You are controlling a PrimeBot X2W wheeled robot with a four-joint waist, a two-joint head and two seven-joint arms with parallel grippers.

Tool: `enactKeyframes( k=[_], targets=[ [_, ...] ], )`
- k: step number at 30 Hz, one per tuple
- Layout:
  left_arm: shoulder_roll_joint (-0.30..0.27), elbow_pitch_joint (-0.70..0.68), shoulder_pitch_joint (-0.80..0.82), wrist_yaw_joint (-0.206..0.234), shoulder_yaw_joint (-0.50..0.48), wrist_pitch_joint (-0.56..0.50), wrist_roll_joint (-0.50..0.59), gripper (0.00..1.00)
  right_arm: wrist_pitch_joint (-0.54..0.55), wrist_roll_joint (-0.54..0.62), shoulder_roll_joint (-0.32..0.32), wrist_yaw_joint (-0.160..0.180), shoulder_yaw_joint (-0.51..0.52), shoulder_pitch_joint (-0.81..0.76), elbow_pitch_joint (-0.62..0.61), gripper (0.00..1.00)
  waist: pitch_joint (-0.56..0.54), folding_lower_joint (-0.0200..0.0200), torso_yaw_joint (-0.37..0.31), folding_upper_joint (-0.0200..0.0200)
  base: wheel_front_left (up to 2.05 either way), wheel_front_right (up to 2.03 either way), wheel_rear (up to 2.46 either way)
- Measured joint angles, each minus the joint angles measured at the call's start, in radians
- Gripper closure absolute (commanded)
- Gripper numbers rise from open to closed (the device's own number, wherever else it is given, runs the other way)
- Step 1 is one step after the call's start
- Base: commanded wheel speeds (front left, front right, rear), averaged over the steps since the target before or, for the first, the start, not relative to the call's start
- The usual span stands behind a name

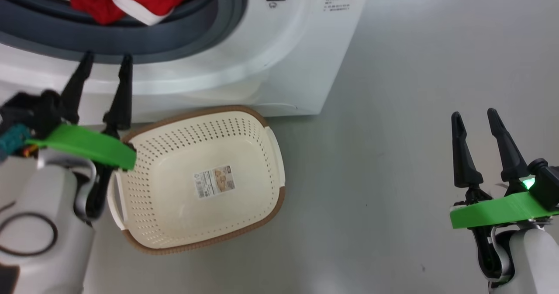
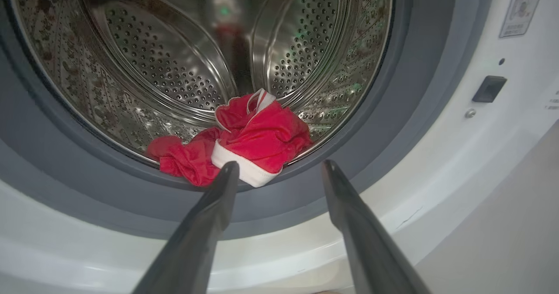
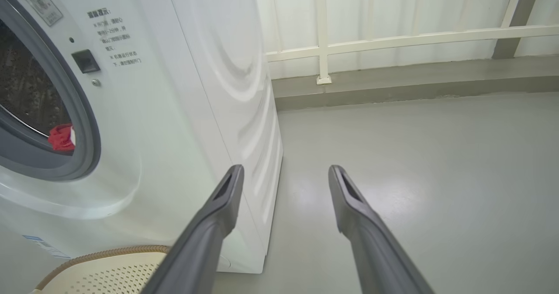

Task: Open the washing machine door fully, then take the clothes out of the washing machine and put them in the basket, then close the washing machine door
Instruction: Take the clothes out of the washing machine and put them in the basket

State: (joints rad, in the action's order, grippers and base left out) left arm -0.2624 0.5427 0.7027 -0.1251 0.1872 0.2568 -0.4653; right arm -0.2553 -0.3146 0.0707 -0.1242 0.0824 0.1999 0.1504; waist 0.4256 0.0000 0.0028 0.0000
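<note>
1. While both arms hover, one washing machine (image 1: 279,67) fills the back, white, its drum (image 2: 174,67) in plain sight
2. One basket (image 1: 148,185) sits on the floor (image 1: 393,154) just before it, one paper label (image 1: 214,181) on its bottom
3. Two grippers: left gripper (image 1: 108,57) spread wide, released, tips near the grey ring (image 1: 174,45); right gripper (image 1: 473,113) spread too, gripping nothing, well apart over the floor
4. One red bundle, the clothes (image 2: 257,141), lies at the drum's front lip

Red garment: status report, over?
Left tool open, short of red garment at drum lip. Right tool open, idle. Basket empty below. Path clear.
</note>
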Motion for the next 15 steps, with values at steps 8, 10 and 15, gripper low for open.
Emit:
enactKeyframes(
  k=[8,10,15],
  targets=[
    [-0.031,0.159,0.202,0.0,0.082,0.0,-0.044,0.0,0.0,0.0,-0.012,0.0,0.0,0.038,-0.006,0.0,0.08,0.0,-0.03,0.0,0.0,0.0,0.0],
    [-0.042,0.199,0.256,0.0,0.103,0.0,-0.055,0.0,0.0,0.0,-0.014,0.0,-0.002,0.048,-0.007,0.0,0.099,0.0,-0.04,0.0,0.0,0.0,0.0],
    [-0.048,0.304,0.36,0.0,0.161,0.0,-0.07,0.0,0.0,0.0,-0.016,0.0,-0.003,0.075,-0.013,0.0,0.142,0.0001,-0.066,0.0,0.0,0.0,0.0]
  ],
)
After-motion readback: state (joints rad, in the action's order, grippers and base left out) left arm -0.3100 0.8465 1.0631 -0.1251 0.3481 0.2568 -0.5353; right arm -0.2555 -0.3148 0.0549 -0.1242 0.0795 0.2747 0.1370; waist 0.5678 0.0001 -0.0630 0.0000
